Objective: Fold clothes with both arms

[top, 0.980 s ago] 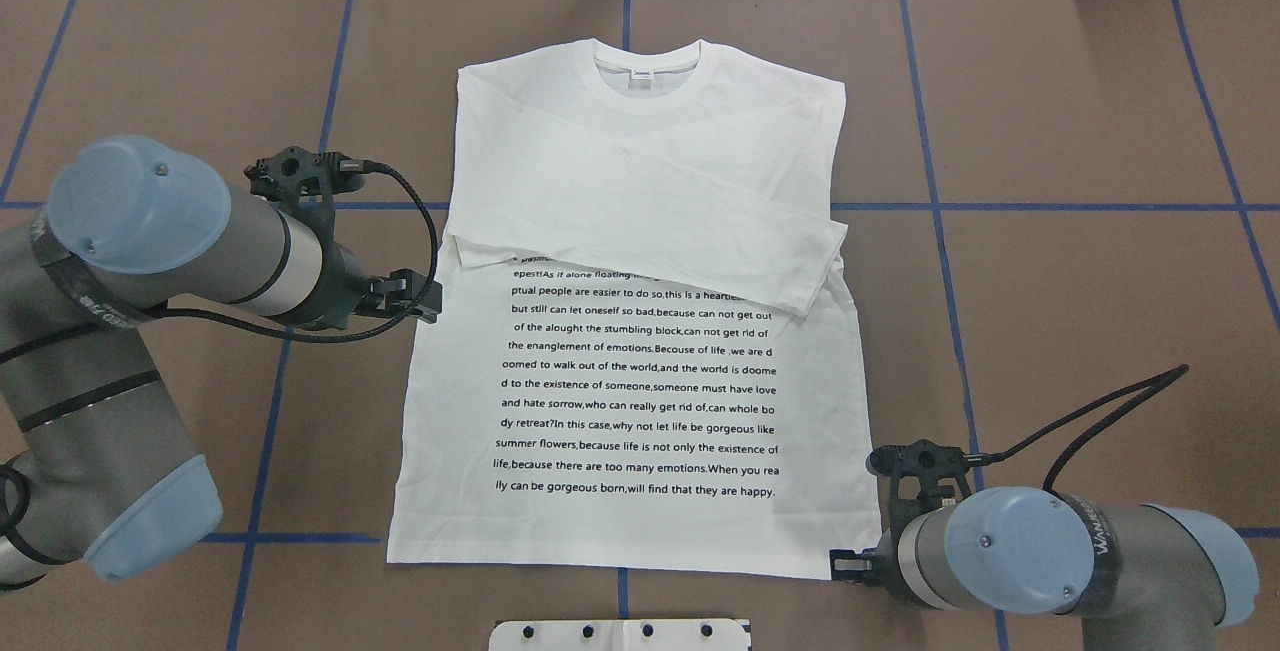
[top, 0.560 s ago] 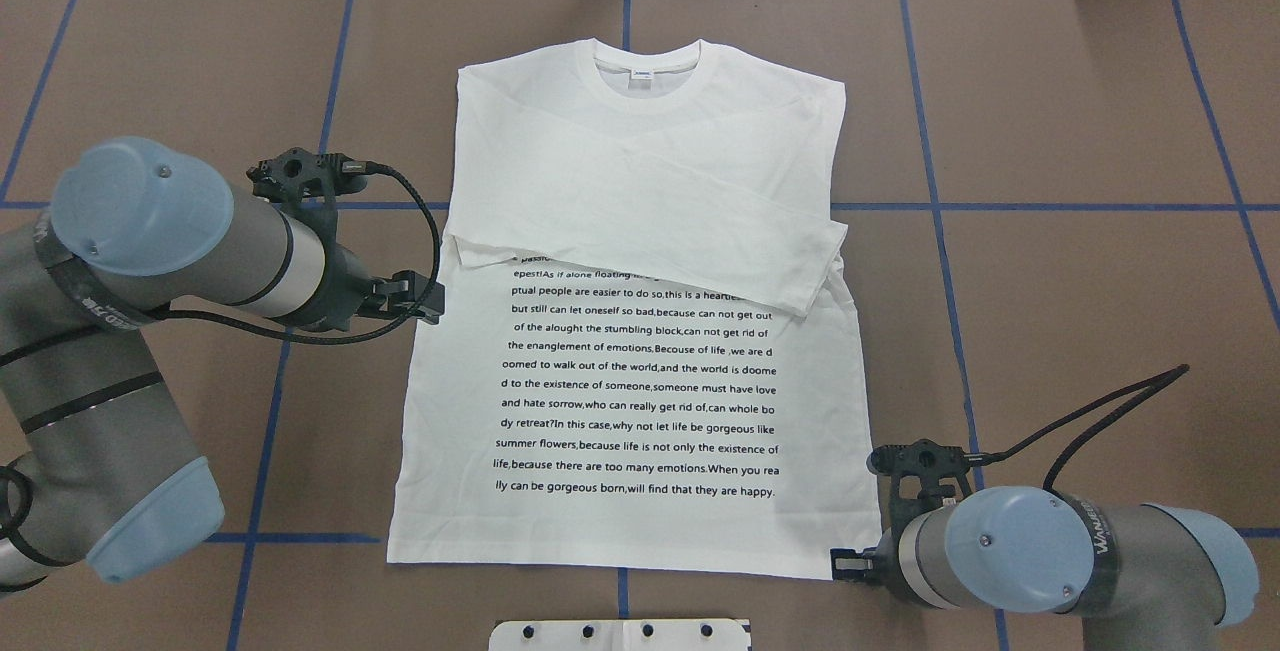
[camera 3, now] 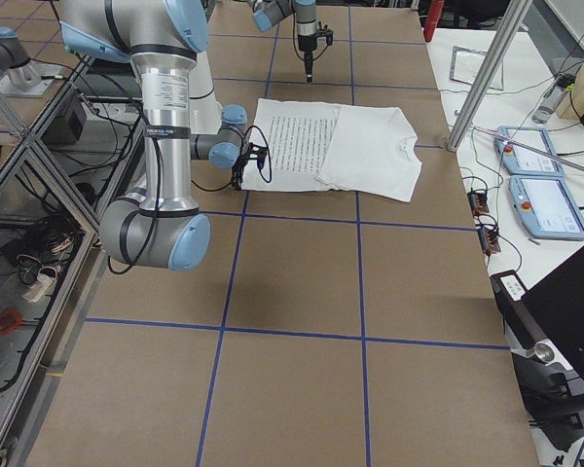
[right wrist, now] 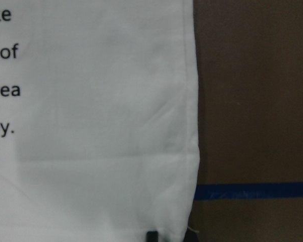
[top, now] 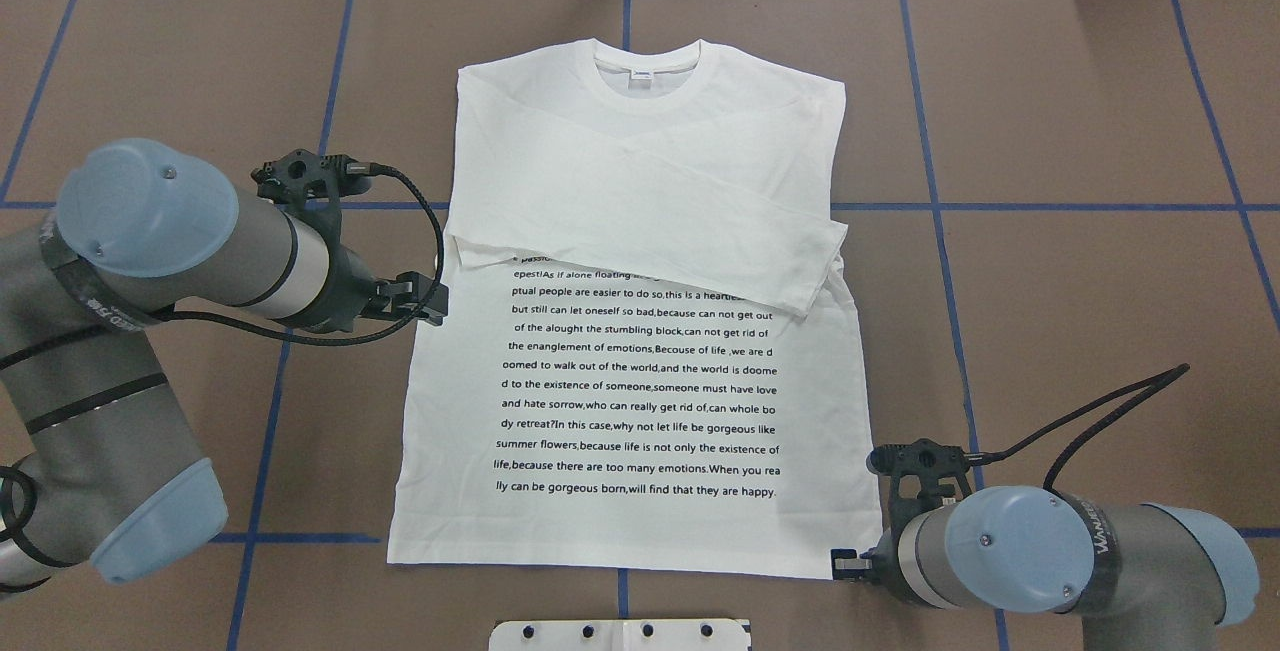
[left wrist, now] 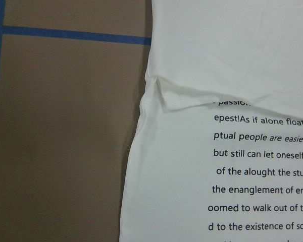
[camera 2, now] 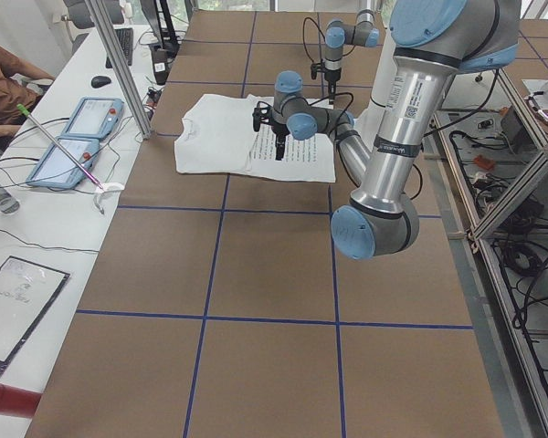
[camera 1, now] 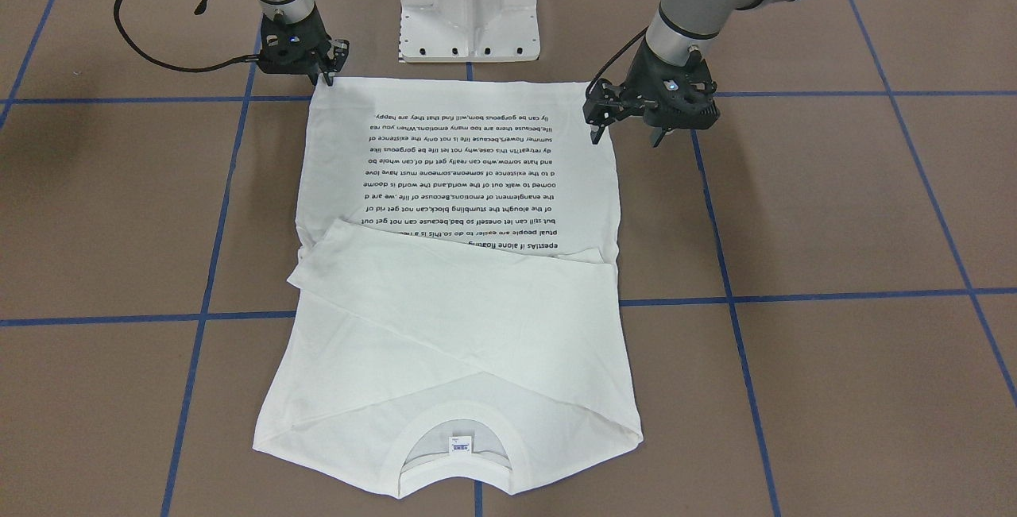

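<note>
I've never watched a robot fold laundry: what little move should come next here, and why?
Probably the left gripper, jaws open and hovering beside the T-shirt's side edge, should travel to the free hem corner and lower onto it. The right gripper sits at the hem's other end, so both could then lift the hem.

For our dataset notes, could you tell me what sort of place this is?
Probably a robotics lab: a table gridded with blue tape, teach pendants on a side bench, an aluminium post.
</note>
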{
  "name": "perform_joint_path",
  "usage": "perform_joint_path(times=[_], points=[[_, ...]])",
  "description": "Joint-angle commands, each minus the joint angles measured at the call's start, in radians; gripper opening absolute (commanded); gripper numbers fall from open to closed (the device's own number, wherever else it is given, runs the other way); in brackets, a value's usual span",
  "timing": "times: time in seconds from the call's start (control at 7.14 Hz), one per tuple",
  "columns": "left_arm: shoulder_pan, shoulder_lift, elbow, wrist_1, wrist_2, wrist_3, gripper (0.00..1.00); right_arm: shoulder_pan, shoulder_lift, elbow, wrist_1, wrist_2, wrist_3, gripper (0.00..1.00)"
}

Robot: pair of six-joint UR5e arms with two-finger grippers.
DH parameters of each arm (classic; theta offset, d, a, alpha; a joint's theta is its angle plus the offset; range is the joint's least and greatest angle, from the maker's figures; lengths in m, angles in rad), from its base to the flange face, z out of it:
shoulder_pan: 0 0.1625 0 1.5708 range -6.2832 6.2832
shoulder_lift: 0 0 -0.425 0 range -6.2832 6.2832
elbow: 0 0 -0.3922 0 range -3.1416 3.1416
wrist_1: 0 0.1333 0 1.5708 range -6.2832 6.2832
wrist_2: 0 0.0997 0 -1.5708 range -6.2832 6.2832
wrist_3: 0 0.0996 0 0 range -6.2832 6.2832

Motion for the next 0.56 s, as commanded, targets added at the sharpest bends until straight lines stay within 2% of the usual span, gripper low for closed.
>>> perform_joint_path(times=[0.0, 0.14, 0.42], points=[[0.001, 0.0, 0.003, 0.0, 0.0, 0.0, 0.98, 0.011, 0.002, 0.005, 0.0, 0.0, 0.0, 0.0], [0.001, 0.0, 0.003, 0.0, 0.0, -0.003, 0.98, 0.015, 0.002, 0.017, 0.002, -0.006, 0.002, 0.0], [0.068, 0.006, -0.006, -0.003, 0.005, -0.139, 0.97, 0.02, 0.002, 0.067, 0.006, -0.04, 0.029, 0.0]])
